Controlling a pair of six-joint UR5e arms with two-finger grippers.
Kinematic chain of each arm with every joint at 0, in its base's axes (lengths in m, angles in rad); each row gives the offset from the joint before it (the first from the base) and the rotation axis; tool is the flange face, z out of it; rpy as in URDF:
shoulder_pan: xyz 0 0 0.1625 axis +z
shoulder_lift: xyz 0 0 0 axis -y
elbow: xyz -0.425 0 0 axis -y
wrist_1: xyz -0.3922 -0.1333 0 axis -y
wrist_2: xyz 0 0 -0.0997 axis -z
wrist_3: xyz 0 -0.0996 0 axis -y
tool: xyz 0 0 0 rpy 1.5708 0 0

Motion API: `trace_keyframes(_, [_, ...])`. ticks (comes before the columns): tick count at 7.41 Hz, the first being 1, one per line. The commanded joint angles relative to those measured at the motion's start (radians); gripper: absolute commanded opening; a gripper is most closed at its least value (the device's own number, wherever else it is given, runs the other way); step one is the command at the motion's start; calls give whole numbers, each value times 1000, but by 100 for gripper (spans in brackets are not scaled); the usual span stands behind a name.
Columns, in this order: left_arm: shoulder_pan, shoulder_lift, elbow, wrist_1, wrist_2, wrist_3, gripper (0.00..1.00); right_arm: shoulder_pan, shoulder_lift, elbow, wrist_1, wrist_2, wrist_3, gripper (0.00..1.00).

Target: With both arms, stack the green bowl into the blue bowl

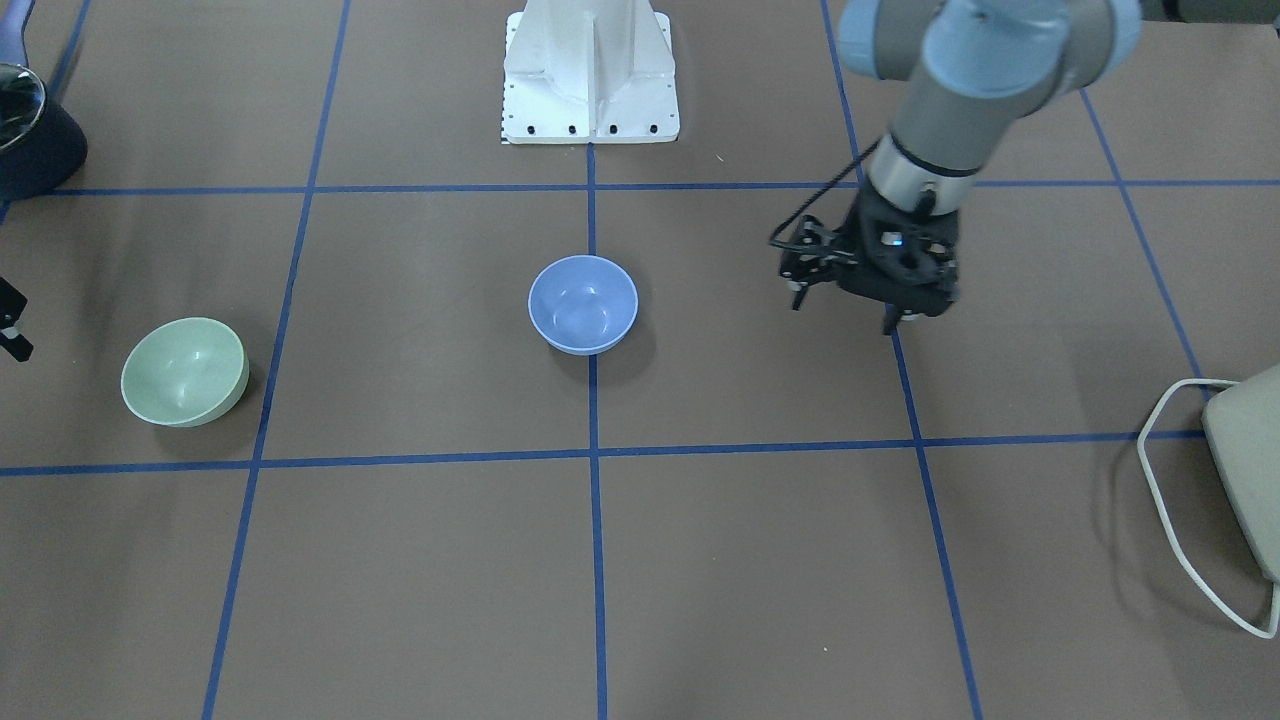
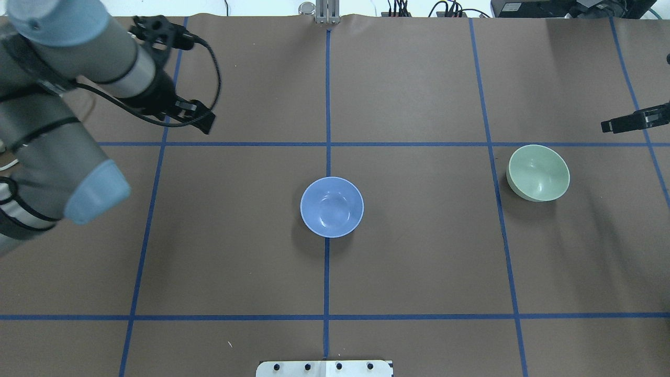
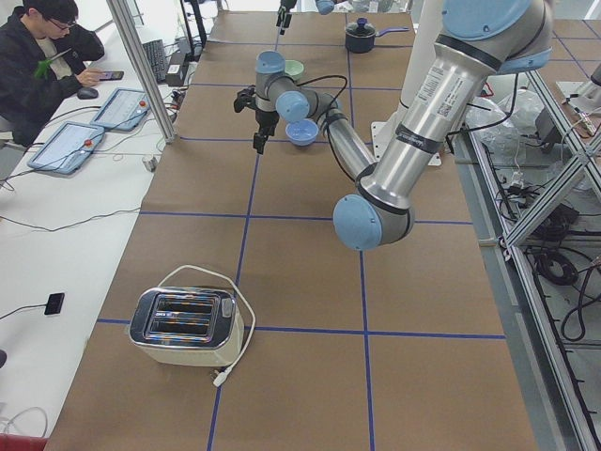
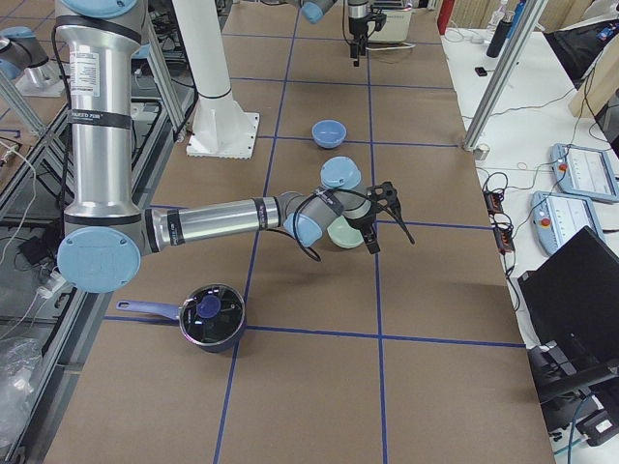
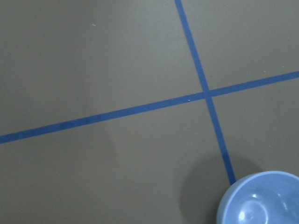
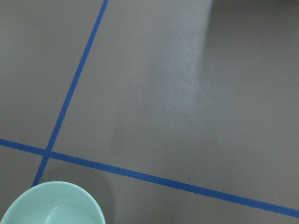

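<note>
The blue bowl stands upright at the table's middle on a tape line. Its rim shows at the lower right of the left wrist view. The green bowl stands upright toward my right side. Its rim shows at the bottom left of the right wrist view. My left gripper hovers above the table well away from the blue bowl, open and empty. My right gripper hovers just beyond the green bowl, apart from it. In the exterior right view its jaws look spread and empty.
A toaster with a white cord sits at the table's end on my left side. A dark pot sits on my right side, near me. My white base stands at the table edge. Blue tape lines grid the brown table.
</note>
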Motion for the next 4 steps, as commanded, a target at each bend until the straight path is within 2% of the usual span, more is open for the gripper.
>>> trace_keyframes(1, [-295,160,12,42,-124,434,98,-64,-5,-5,4,-13,1,99])
trace_keyframes(2, [-424,218,46,48,-144,592,98,-96,2,-23,-2,-12,1,99])
trace_keyframes(4, [-621,309,148,42,-220,845,98,-156,75,-23,-177,-12,-14,99])
